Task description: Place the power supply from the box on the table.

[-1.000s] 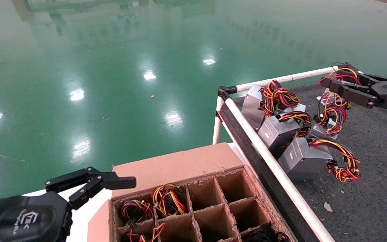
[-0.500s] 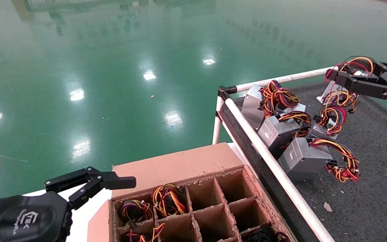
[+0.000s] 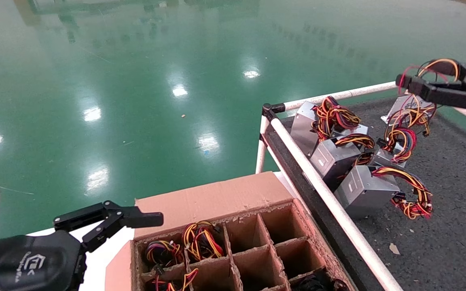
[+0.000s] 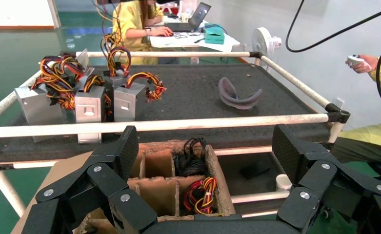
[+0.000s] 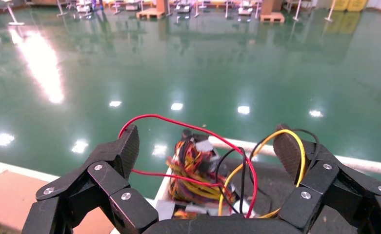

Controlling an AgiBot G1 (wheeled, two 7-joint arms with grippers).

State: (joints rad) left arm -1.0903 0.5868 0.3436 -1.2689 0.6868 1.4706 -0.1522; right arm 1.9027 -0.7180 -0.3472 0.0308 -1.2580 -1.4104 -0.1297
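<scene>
The power supply (image 3: 410, 106) sits at the far side of the table (image 3: 451, 169), its silver case resting on the surface. Its loose wires (image 5: 193, 175) trail down from my right gripper (image 3: 427, 76). That gripper (image 5: 206, 144) is open, with a long red loop and a yellow wire draped over its fingers (image 5: 288, 146). The box (image 3: 217, 198) sits low in front, and wire bundles show in some of its cells (image 4: 198, 192). My left gripper (image 3: 109, 218) hangs open beside the box's left corner, holding nothing (image 4: 205, 146).
Several silver units (image 3: 334, 157) with tied wire bundles lie along the table's white rail (image 3: 330, 194). A grey curved object (image 4: 239, 95) rests mid-table. A person in yellow (image 4: 130, 19) sits beyond the table. Green floor surrounds everything.
My right gripper has risen and drawn back to the right, with the wire loops caught on it. The power supply's case has stayed where it was. The left arm has stayed still.
</scene>
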